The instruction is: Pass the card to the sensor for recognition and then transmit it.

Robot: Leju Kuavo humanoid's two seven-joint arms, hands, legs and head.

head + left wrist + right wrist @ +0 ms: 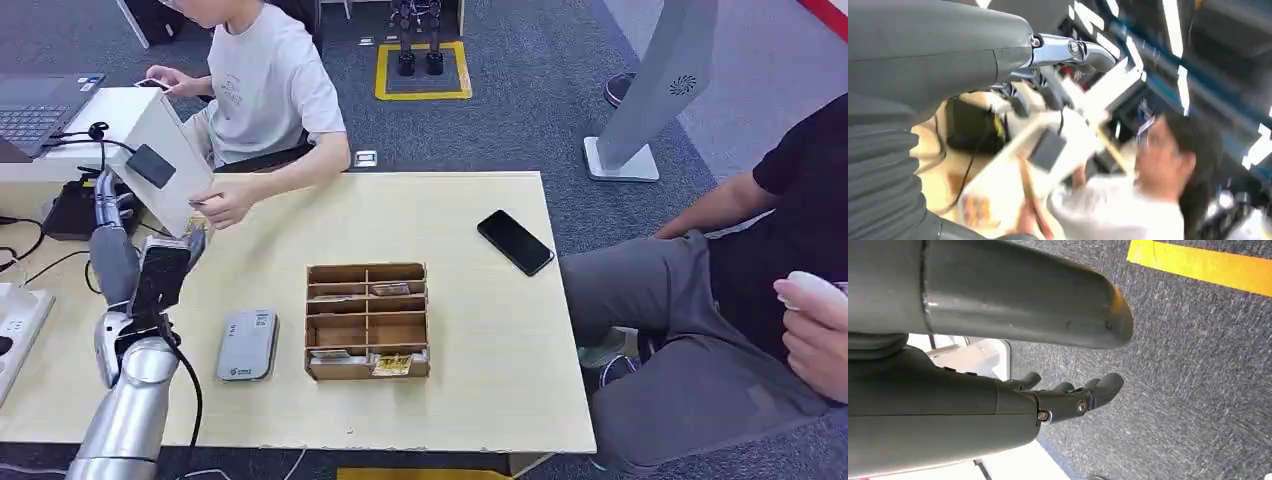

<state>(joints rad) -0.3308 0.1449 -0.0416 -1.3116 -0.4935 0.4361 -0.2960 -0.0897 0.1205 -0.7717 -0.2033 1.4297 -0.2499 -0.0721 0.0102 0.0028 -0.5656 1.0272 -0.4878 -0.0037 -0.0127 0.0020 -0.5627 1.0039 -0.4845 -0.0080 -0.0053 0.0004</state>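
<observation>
currently the step in hand appears to be the hand-over: the left hand [150, 275] is raised beside the white sensor box [150, 135], just in front of its dark reader panel [152, 165], and a person's hand [225, 205] reaches in to meet it. a small card [195, 228] with a yellowish face sits beyond the left hand, by the sensor box, just below the person's hand; the left fingers are open and do not hold it. its long axis seems to run up and away from the robot, top end pointing toward the sensor box. the next move calls for drawing the arm back from the sensor box without snagging its cable. the right hand [1073, 395] hangs well away from the sensor box, over carpet, fingers loosely curled on nothing.
</observation>
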